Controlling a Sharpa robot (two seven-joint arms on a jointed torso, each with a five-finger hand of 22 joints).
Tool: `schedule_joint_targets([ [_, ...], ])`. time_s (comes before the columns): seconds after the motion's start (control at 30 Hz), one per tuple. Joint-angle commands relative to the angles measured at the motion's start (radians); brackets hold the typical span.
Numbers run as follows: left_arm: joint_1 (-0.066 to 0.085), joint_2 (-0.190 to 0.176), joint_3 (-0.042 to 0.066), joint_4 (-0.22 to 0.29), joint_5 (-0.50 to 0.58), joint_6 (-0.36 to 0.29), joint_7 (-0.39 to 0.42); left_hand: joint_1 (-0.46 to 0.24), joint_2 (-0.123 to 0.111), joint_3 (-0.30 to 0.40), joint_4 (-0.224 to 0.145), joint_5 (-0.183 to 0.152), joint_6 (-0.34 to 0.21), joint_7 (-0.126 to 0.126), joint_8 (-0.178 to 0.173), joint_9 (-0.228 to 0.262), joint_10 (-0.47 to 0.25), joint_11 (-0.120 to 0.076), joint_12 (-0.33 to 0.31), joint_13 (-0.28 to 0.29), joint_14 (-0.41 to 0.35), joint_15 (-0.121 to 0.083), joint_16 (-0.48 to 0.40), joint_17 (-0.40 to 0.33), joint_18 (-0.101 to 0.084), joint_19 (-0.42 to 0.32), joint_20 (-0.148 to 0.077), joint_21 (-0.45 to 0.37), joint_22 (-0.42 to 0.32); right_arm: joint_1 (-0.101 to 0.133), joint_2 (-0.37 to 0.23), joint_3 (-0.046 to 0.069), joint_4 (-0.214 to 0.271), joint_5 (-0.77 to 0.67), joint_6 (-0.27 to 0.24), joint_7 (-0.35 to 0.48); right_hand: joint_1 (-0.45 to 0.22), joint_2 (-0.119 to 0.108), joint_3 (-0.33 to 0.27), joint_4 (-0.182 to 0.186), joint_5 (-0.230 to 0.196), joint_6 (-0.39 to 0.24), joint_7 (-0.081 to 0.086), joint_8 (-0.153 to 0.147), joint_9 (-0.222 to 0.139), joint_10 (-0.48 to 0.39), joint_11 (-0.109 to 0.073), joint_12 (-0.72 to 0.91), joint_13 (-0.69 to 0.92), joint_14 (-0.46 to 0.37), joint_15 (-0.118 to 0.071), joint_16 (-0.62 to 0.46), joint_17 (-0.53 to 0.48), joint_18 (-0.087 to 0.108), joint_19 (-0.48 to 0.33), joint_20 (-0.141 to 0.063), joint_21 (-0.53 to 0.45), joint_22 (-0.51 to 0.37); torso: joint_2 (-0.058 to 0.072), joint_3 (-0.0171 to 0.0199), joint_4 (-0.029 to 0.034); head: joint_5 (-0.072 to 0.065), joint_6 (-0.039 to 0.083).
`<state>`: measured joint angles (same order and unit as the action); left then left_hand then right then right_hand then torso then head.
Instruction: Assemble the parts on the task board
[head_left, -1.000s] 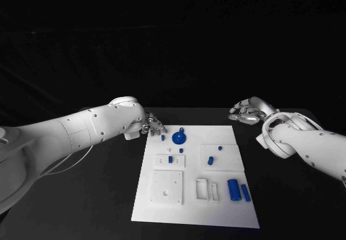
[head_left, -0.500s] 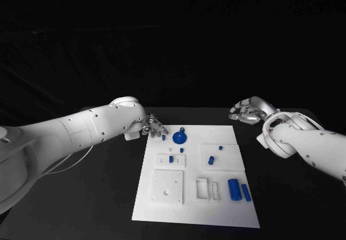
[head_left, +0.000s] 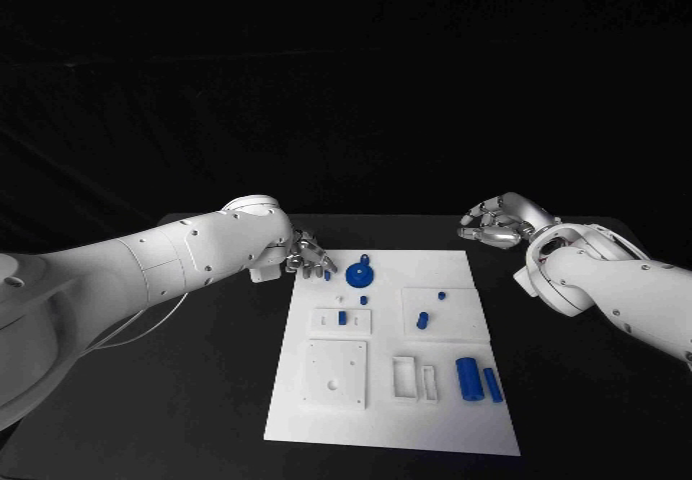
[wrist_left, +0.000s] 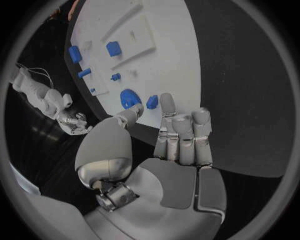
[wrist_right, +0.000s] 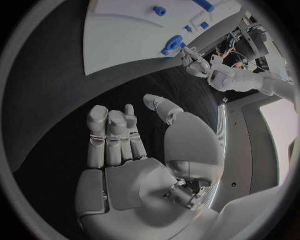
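Observation:
The white task board (head_left: 387, 420) lies in the middle of the black table. At its far end sit a round blue disc part (head_left: 361, 274) and a small blue piece (head_left: 327, 273). My left hand (head_left: 303, 256) hovers at the board's far-left corner, fingers bent and apart from the thumb, holding nothing. In the left wrist view its fingertips (wrist_left: 167, 100) are just short of the small blue piece (wrist_left: 152, 102) and the disc (wrist_left: 130, 98). My right hand (head_left: 496, 222) hangs off the board past its far-right corner, loosely curved and empty, palm (wrist_right: 134, 185) bare.
Further blue parts on the board: a peg (head_left: 342, 318) standing in a white block, a peg (head_left: 421, 321) on the right block, and two cylinders (head_left: 467, 377) lying near the right edge. A white square plate (head_left: 335, 374) and slotted holders (head_left: 413, 380) sit nearer me.
My left hand has edged slightly closer to the board's far-left corner. The right hand and the parts have stayed put.

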<state>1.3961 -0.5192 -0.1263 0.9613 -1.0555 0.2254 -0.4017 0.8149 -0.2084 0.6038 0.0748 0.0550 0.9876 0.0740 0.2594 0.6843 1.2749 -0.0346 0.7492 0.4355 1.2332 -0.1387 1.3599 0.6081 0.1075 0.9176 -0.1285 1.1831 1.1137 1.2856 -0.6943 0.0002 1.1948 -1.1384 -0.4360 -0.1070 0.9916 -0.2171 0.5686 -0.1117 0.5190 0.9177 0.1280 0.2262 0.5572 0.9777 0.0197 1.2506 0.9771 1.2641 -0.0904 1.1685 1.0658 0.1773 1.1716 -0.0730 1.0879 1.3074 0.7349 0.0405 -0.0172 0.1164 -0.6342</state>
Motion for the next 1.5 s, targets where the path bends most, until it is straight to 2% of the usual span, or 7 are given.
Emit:
schedule_joint_targets([
  [0.03, -0.002, 0.004, 0.001, 0.002, 0.006, 0.026, 0.021, 0.005, 0.017, -0.004, -0.012, -0.006, 0.004, 0.004, 0.007, 0.001, -0.005, 0.0, 0.001, 0.002, -0.004, -0.005, 0.004, 0.002, 0.0, -0.01, -0.105, 0.002, 0.002, 0.0, 0.001, 0.0, 0.001, -0.003, 0.012, 0.01, -0.002, 0.011, -0.001, -0.002, 0.004, 0.001, 0.009, 0.0, -0.001, 0.0, 0.005, 0.006, -0.001, -0.003, 0.005, 0.003, -0.002, 0.085, 0.0, -0.009, -0.005, 0.015, 0.0, -0.0004, -0.0007, 0.0, 0.0],
  [0.3, -0.003, 0.005, 0.001, -0.003, 0.011, 0.027, 0.022, 0.023, 0.046, -0.017, -0.041, -0.006, 0.004, 0.004, 0.009, 0.001, -0.006, 0.001, -0.001, 0.002, -0.007, -0.004, 0.004, 0.002, -0.001, -0.015, -0.104, 0.002, 0.004, 0.0, 0.001, 0.0, 0.0, -0.003, 0.013, 0.01, -0.002, 0.012, -0.001, -0.002, 0.004, 0.001, 0.009, 0.0, -0.001, 0.0, 0.005, 0.006, -0.002, -0.003, 0.005, 0.003, -0.002, 0.085, 0.0, -0.009, -0.005, 0.015, 0.0, -0.0003, 0.0, -0.001, -0.001],
  [0.73, -0.003, 0.006, 0.001, -0.009, 0.045, 0.016, 0.032, 0.038, 0.131, -0.026, -0.091, -0.005, 0.011, 0.003, 0.013, -0.003, -0.005, 0.0, -0.002, 0.003, -0.008, -0.005, 0.005, 0.003, -0.003, -0.02, -0.103, 0.0, 0.008, 0.0, 0.001, 0.0, 0.0, -0.003, 0.014, 0.01, -0.002, 0.012, -0.001, -0.002, 0.004, 0.001, 0.009, 0.0, -0.001, 0.0, 0.005, 0.006, -0.002, -0.003, 0.006, 0.003, -0.002, 0.085, 0.0, -0.009, -0.005, 0.015, 0.0, -0.0007, 0.0004, -0.001, -0.002],
  [0.83, -0.003, 0.006, 0.001, -0.011, 0.099, 0.017, 0.029, 0.051, 0.164, -0.021, -0.117, -0.005, 0.017, 0.002, 0.016, -0.004, -0.002, -0.001, -0.002, 0.003, -0.008, -0.006, 0.006, 0.003, -0.003, -0.02, -0.104, 0.001, 0.009, 0.0, 0.002, 0.0, -0.001, -0.003, 0.014, 0.01, -0.002, 0.012, -0.001, -0.002, 0.004, 0.001, 0.009, 0.0, -0.001, 0.0, 0.005, 0.006, -0.002, -0.003, 0.006, 0.003, -0.002, 0.085, 0.0, -0.009, -0.005, 0.015, 0.0, -0.0008, 0.0004, -0.001, -0.003],
  [1.1, -0.003, 0.004, 0.001, -0.012, 0.115, 0.015, 0.029, 0.098, 0.217, 0.002, -0.194, -0.004, 0.035, 0.0, 0.027, -0.004, 0.0, -0.002, -0.011, -0.002, -0.006, -0.006, 0.007, 0.003, -0.005, -0.02, -0.103, 0.002, 0.013, 0.0, 0.002, 0.0, -0.001, -0.003, 0.015, 0.01, -0.002, 0.012, -0.001, -0.002, 0.003, 0.001, 0.009, 0.0, -0.001, 0.0, 0.005, 0.006, -0.002, -0.003, 0.006, 0.003, -0.002, 0.085, 0.0, -0.009, -0.005, 0.015, 0.0, -0.0005, 0.0, 0.0, -0.004],
  [1.23, -0.003, 0.001, 0.001, -0.01, 0.115, 0.004, 0.03, 0.111, 0.236, 0.01, -0.224, -0.004, 0.054, -0.004, 0.037, -0.002, 0.008, -0.005, -0.012, -0.002, -0.004, -0.009, 0.009, 0.003, -0.007, -0.018, -0.103, 0.003, 0.014, 0.0, 0.001, 0.0, -0.001, -0.003, 0.014, 0.01, -0.002, 0.012, -0.001, -0.002, 0.003, 0.001, 0.009, 0.0, -0.001, 0.0, 0.005, 0.006, -0.002, -0.003, 0.006, 0.003, -0.002, 0.085, 0.0, -0.009, -0.005, 0.015, 0.001, -0.0003, 0.0002, -0.001, -0.004],
  [1.5, -0.003, -0.015, 0.001, 0.013, 0.115, -0.046, 0.027, 0.115, 0.246, 0.024, -0.257, 0.012, 0.08, -0.012, 0.048, -0.005, 0.032, -0.012, -0.012, -0.004, 0.008, -0.016, 0.015, 0.005, -0.008, -0.006, -0.105, 0.005, 0.014, 0.0, 0.001, 0.0, -0.001, -0.002, 0.014, 0.011, -0.002, 0.011, -0.002, -0.002, 0.003, 0.001, 0.009, 0.0, -0.001, 0.0, 0.005, 0.007, -0.002, -0.003, 0.006, 0.003, -0.002, 0.085, 0.0, -0.009, -0.005, 0.015, 0.0, -0.0002, 0.0001, -0.001, -0.005],
])
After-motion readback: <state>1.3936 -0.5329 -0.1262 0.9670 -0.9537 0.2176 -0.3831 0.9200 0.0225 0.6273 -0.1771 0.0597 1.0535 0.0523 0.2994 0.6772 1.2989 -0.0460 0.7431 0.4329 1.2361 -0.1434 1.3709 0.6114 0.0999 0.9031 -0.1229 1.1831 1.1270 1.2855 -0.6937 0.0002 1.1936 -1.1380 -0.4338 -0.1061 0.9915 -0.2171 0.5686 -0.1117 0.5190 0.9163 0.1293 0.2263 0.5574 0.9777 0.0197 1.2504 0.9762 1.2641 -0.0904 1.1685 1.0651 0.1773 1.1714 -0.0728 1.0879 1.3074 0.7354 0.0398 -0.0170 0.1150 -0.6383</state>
